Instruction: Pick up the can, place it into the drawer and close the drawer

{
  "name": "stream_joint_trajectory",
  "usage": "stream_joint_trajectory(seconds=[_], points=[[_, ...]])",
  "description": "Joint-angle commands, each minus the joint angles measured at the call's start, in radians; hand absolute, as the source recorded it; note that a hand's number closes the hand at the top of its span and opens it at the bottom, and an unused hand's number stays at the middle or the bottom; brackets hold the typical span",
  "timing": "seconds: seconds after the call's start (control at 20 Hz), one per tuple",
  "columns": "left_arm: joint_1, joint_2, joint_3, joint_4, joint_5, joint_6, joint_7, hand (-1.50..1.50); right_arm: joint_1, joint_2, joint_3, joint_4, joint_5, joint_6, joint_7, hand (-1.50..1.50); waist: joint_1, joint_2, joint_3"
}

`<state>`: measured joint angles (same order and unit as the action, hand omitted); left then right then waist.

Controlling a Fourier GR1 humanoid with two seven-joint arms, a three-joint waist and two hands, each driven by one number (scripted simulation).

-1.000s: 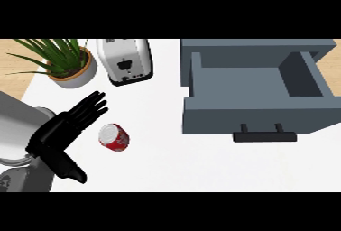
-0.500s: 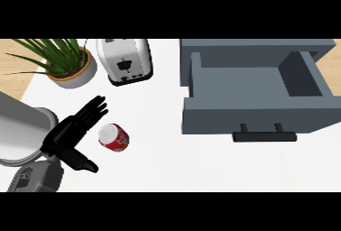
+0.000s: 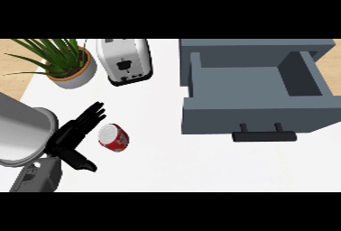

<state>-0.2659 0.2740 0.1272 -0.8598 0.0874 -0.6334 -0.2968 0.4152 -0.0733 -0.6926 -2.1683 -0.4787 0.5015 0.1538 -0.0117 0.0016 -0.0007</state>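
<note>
Can lay ungrasped near the bench's left edge — left hand beside it, fingers straight; drawer stood open, empty — everything remained.

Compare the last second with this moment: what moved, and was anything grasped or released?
The left hand barely moved, its fingers staying straight beside the can, which lies on its side and is not grasped. Nothing was taken hold of or let go. The can, the open drawer, the toaster and the plant kept their places. The right hand does not show.
</note>
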Motion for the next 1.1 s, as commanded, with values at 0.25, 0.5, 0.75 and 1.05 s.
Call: stream_joint_trajectory(seconds=[0.25, 0.5, 0.75, 1.05], points=[[-0.076, -0.005, -0.005, 0.334, -0.113, -0.010, -0.250, -1.50, -0.024, -0.003, -0.046, -0.019, -0.031, -0.010, 0.040, -1.50, -0.006, 0.002, -0.001], [-0.189, -0.009, -0.010, 0.467, -0.149, 0.001, -0.261, -1.50, -0.037, 0.032, -0.021, -0.029, -0.016, 0.006, 0.062, -1.50, -0.006, 0.003, -0.001], [-0.245, -0.031, 0.018, 0.494, -0.120, 0.022, -0.229, -1.50, -0.012, 0.012, -0.056, -0.069, -0.074, 0.028, 0.098, -1.50, -0.005, 0.002, -0.001], [-0.253, -0.108, 0.030, 0.544, -0.096, 0.023, -0.251, 1.50, 0.008, 0.043, -0.059, -0.083, -0.080, 0.038, 0.098, -1.50, -0.008, 0.002, -0.001]])
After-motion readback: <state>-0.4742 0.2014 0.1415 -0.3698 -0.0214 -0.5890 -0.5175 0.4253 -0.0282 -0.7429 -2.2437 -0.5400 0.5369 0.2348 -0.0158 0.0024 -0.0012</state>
